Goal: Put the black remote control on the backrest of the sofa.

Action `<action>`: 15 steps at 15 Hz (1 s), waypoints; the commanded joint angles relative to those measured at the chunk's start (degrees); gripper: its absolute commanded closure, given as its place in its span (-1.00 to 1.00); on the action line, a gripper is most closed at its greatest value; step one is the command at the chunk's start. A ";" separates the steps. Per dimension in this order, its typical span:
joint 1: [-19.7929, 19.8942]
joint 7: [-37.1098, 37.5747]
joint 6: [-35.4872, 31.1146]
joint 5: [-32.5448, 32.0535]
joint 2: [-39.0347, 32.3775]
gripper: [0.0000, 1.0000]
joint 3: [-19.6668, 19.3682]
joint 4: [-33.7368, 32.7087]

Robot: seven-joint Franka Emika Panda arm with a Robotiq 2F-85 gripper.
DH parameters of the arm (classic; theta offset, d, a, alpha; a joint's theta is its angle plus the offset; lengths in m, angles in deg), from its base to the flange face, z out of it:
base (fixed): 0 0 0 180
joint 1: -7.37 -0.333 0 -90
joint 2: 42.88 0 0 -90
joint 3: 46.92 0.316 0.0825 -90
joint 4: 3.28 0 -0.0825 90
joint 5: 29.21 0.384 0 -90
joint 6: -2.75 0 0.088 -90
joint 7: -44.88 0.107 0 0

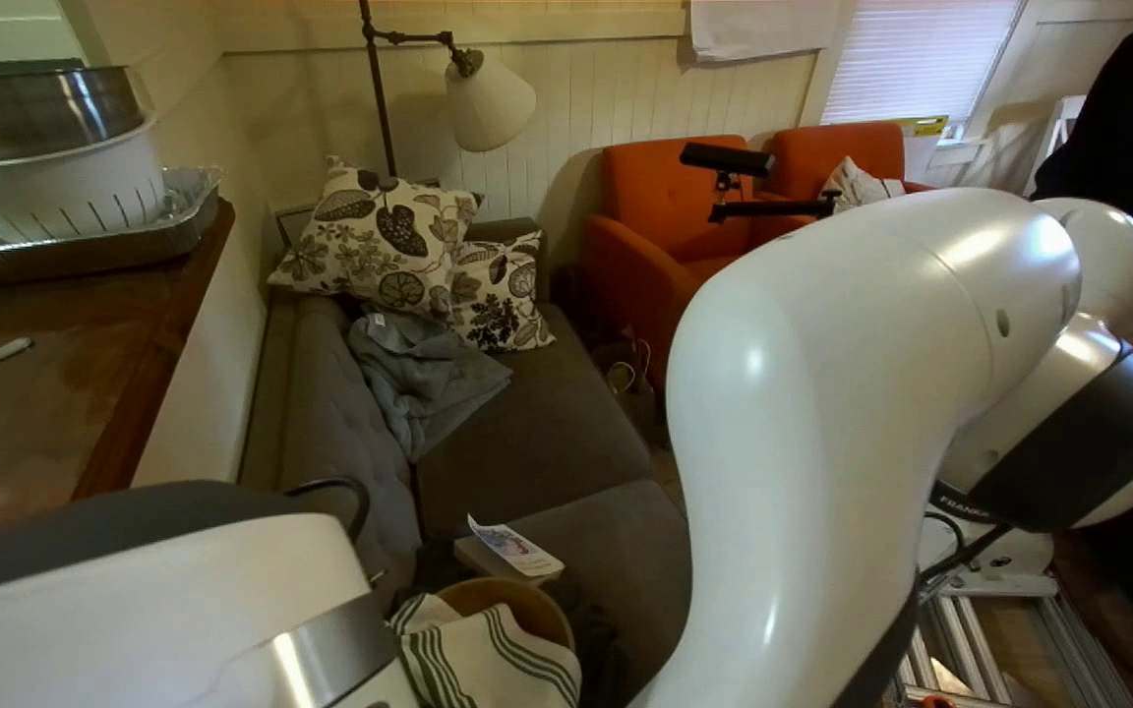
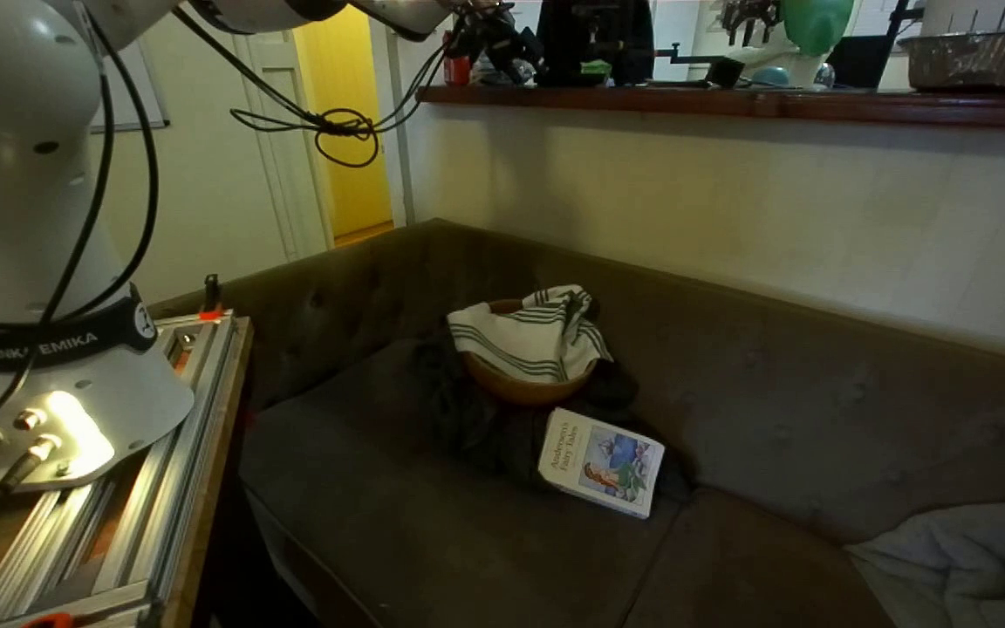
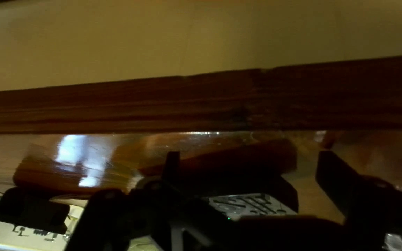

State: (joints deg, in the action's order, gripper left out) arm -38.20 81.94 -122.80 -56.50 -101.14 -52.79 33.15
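The black remote control cannot be made out in any view. The sofa's grey-brown backrest (image 2: 755, 349) runs along the wall below a wooden ledge; in an exterior view the sofa (image 1: 537, 423) stretches away behind the arm. My gripper (image 2: 516, 57) is up at that ledge, above the backrest. In the wrist view the gripper (image 3: 248, 157) stands open, its dark fingers wide apart. Behind the gap sits a dark box-like thing with a grey patterned top (image 3: 253, 205); wood shows between it and the right finger, so nothing appears gripped.
On the sofa seat are a wooden bowl (image 2: 524, 388) with a striped towel (image 2: 511, 340) and a book (image 2: 603, 462). Patterned cushions (image 1: 389, 236) and a grey cloth (image 1: 429, 374) lie farther along. The ledge (image 2: 642, 103) carries several items, including a foil tray (image 2: 982, 63).
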 commanded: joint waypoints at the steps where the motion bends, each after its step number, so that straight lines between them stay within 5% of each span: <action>1: -0.38 0.41 2.74 -0.31 -1.87 -1.00 -1.17 -4.28; 15: 0.02 5.10 -4.67 -1.46 -3.33 -1.00 -3.64 -5.09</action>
State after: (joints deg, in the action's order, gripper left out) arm -37.99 84.34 -125.12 -56.45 -103.05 -54.70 29.44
